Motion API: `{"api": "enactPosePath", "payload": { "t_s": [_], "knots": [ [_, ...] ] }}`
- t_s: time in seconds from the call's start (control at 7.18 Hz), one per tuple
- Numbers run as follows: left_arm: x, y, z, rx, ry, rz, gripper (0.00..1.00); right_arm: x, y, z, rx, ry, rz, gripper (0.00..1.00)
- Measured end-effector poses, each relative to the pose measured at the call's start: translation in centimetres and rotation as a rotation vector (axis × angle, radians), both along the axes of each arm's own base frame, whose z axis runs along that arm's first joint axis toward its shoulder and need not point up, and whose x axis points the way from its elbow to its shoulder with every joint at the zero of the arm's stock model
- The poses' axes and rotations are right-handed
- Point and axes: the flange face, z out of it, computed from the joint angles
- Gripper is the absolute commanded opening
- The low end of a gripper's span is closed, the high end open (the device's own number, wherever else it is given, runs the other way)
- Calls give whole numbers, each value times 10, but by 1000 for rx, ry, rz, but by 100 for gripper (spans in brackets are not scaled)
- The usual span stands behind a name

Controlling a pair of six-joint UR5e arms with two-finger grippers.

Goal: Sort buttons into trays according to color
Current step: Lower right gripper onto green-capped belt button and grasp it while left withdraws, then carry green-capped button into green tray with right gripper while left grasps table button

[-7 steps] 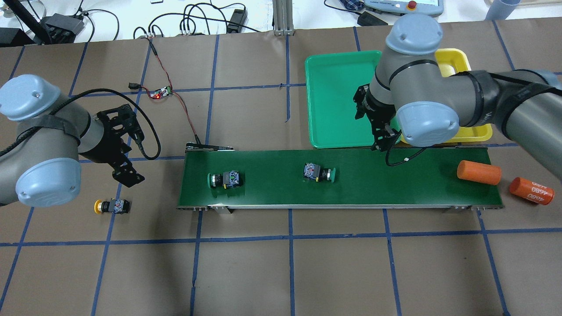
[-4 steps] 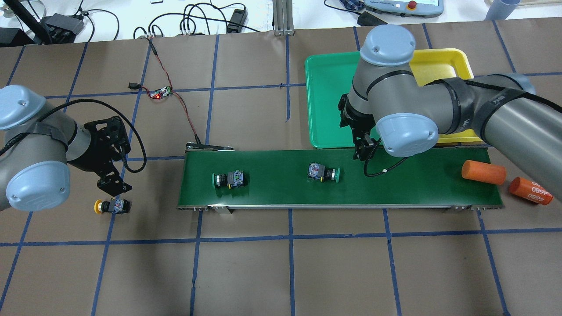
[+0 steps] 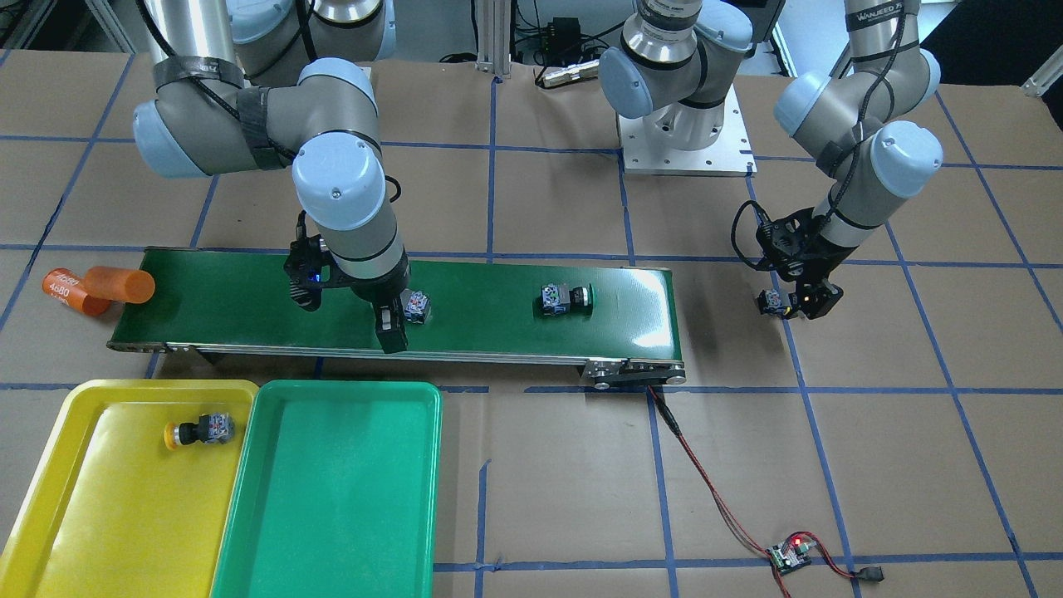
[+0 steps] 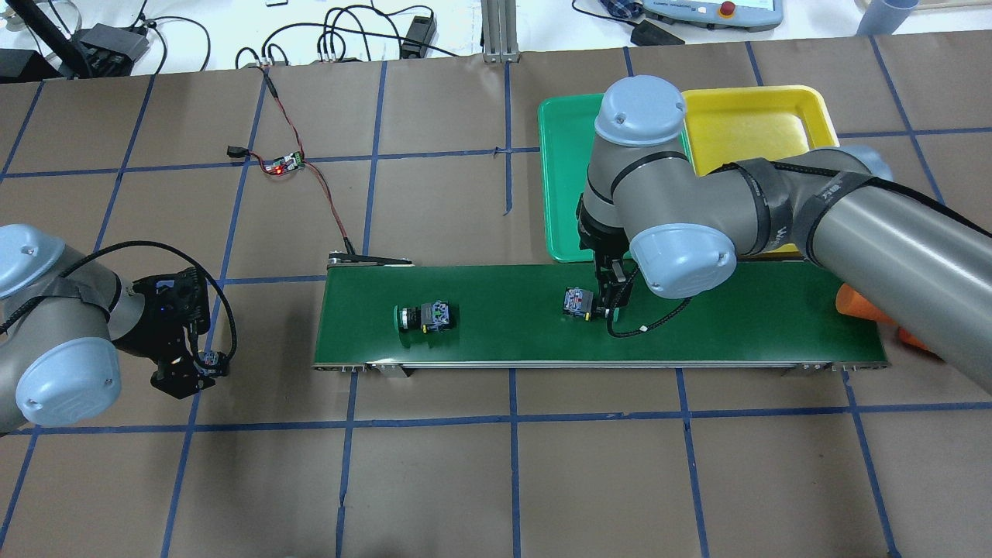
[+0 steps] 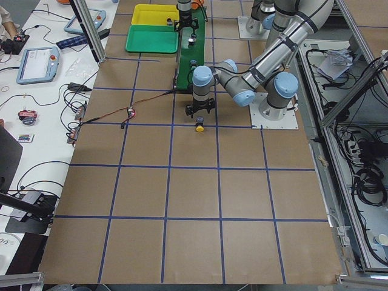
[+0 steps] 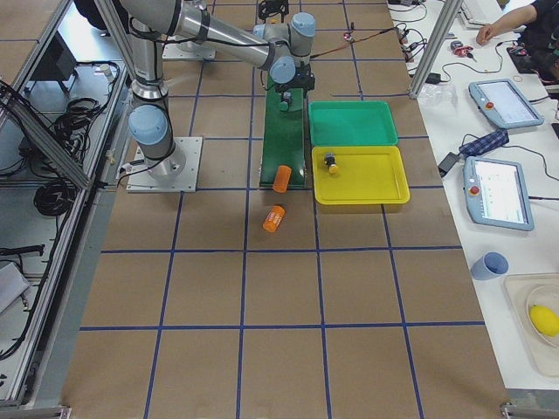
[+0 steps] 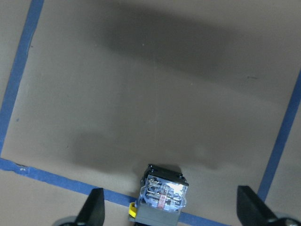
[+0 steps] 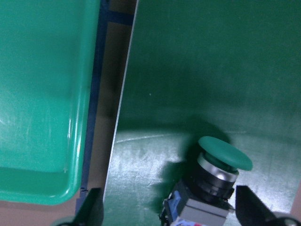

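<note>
One green button (image 4: 425, 318) lies on the belt, also in the front view (image 3: 565, 299). My right gripper (image 4: 608, 298) is open and low over the second green button (image 8: 211, 188), which lies between its fingers (image 8: 91, 207). My left gripper (image 4: 186, 372) is open and straddles a yellow button (image 7: 162, 197) lying on the table, left of the belt (image 3: 772, 303). The other yellow button (image 3: 199, 430) lies in the yellow tray (image 3: 100, 515). The green tray (image 3: 332, 498) beside it holds nothing.
The dark-green conveyor belt (image 4: 736, 318) runs across the middle of the table. Two orange cylinders (image 3: 120, 284) sit at its right end, one marked 4680 (image 3: 66, 291). A small circuit board with wires (image 4: 283, 163) lies at the front left.
My right gripper moved left and down from the green tray onto the belt's second green button. My left gripper dropped over the yellow button. The belt's buttons and an orange cylinder drifted right.
</note>
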Motion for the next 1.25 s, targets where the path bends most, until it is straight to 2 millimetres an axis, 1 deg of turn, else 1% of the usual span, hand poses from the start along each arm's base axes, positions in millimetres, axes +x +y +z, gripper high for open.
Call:
{"api": "enactPosePath", "payload": {
  "t_s": [0.14, 0.28, 0.42, 0.56, 0.7, 0.84, 0.97, 1.25],
  "knots": [
    [0, 1, -8, -6, -7, 4, 100, -3, 3, -5, 11, 5, -2, 25],
    [1, -1, -15, -11, -12, 8, 100, -5, 4, -8, 17, 8, 2, 0],
    [3, -1, -21, -11, -18, 9, 98, -7, 4, -8, 19, 5, 15, 0],
    [4, -2, -24, -6, -23, 10, 48, -8, 3, -7, 17, 3, 28, 0],
    [5, -2, -26, -3, -28, 5, 0, -10, 2, -5, 12, 4, 35, 0],
    [5, -2, -26, -5, -32, -17, 0, -12, -1, -2, 1, 5, 41, 0],
    [5, -3, -25, -10, -36, -48, 0, -16, -10, 7, -22, 2, 51, 0],
    [3, -5, -13, -29, -53, -77, 0, -35, -45, 33, -86, -10, 79, 0]
  ]
}}
